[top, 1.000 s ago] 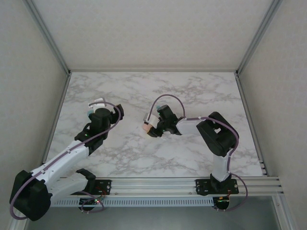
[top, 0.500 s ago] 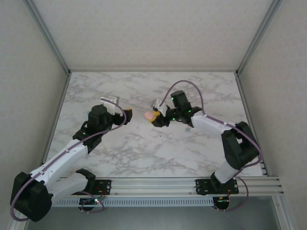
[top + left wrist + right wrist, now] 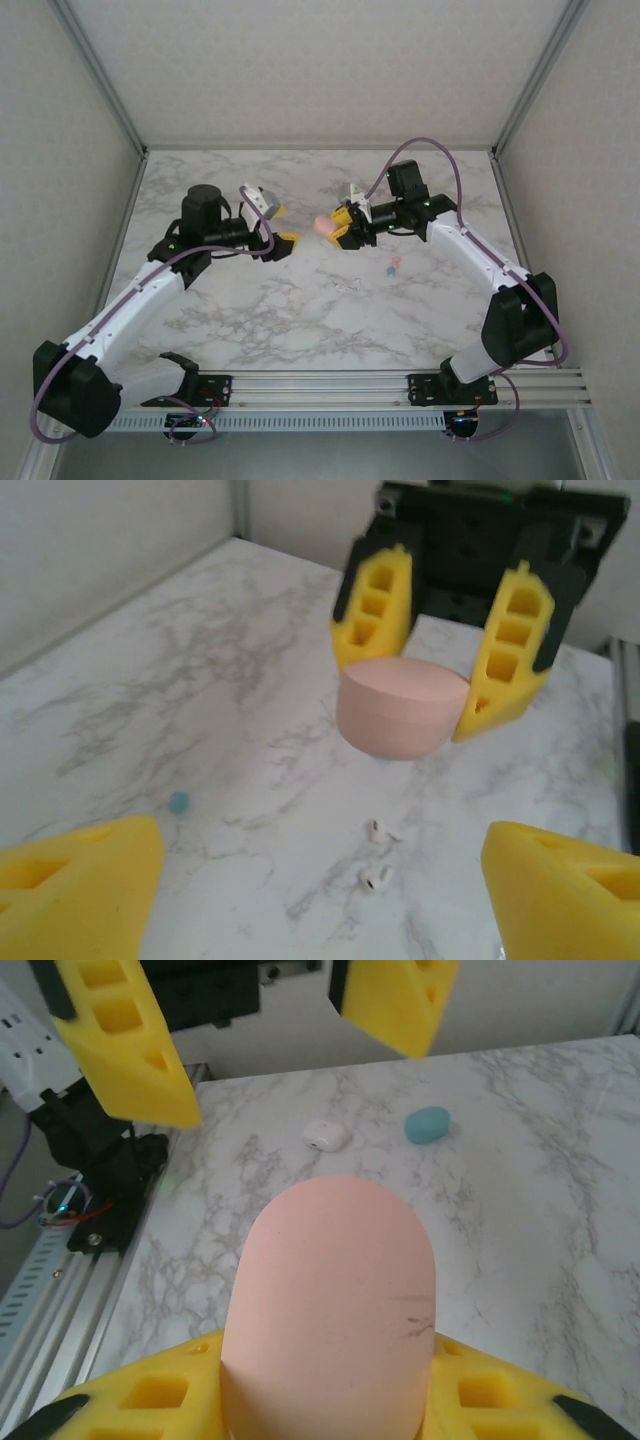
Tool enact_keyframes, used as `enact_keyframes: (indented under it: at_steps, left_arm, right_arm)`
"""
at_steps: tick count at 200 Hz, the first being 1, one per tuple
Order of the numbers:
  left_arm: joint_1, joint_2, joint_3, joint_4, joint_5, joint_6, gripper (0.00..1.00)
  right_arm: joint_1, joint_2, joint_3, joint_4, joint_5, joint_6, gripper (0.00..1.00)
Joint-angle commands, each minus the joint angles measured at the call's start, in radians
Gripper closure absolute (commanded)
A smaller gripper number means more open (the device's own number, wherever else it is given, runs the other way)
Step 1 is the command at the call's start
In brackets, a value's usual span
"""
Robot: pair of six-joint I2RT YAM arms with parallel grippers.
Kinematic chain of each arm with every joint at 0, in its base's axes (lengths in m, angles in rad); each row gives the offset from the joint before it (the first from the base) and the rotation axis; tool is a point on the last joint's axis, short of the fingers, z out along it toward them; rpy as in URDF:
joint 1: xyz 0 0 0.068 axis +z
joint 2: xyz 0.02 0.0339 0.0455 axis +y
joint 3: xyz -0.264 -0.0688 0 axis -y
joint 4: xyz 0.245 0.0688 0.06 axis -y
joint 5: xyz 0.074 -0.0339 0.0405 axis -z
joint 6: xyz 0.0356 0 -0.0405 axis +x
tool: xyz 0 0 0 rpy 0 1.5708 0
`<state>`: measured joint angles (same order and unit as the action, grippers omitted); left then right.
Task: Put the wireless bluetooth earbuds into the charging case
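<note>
Both arms reach out over the white, grey-veined marble tabletop (image 3: 250,320), and their jaws face each other above its middle.

The right jaws are clamped on a pink case (image 3: 323,224). It is a smooth, matte pebble with rounded ends, pinched between two chunky yellow fingers (image 3: 372,605) with square hollows moulded into them. The case hangs clear of the tabletop. A faint seam runs round it near the top, and from the right wrist a few thin dark scuffs show on its domed face.

The left jaws stand wide apart with nothing between them. Their wedge-shaped yellow fingers (image 3: 80,890) point at the pink case from nearby without touching it.

Two glossy white earbuds (image 3: 377,831) lie loose on the tabletop, below the held case and a little nearer the right arm. They are close together but apart. A tiny teal bud (image 3: 178,801), rounded like a bead, sits well off to one side of them.

From above, a pink bud (image 3: 397,262) and a second teal one (image 3: 389,271) lie just beside each other on the marble, near the right forearm. I cannot tell whether they touch.

Over by the left arm, a white case (image 3: 327,1135) and a teal case (image 3: 428,1123) rest on the tabletop. Both are small smooth pebbles, near each other but apart.
</note>
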<state>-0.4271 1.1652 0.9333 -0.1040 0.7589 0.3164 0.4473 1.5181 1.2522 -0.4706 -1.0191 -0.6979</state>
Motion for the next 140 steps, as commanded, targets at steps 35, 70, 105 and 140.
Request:
enact_keyframes:
  at_steps: [35,70,105,140]
  left_arm:
    - [-0.044,0.068,0.074,-0.021,0.149,0.129,0.21]
    - [-0.098,0.113,0.109,-0.013,0.163,0.127,0.24]
    - [-0.105,0.137,0.123,0.047,0.177,0.093,0.31]
    - [-0.109,0.138,0.145,0.033,0.201,0.090,0.39]
  right_arm:
    - [0.027,-0.092,-0.013,0.018,0.045,-0.049,0.66]
    - [0.047,-0.101,-0.012,0.001,0.047,-0.070,0.65]
    - [0.052,-0.107,-0.033,0.010,0.043,-0.093,0.65]
    - [0.052,-0.105,-0.030,0.018,0.041,-0.093,0.65]
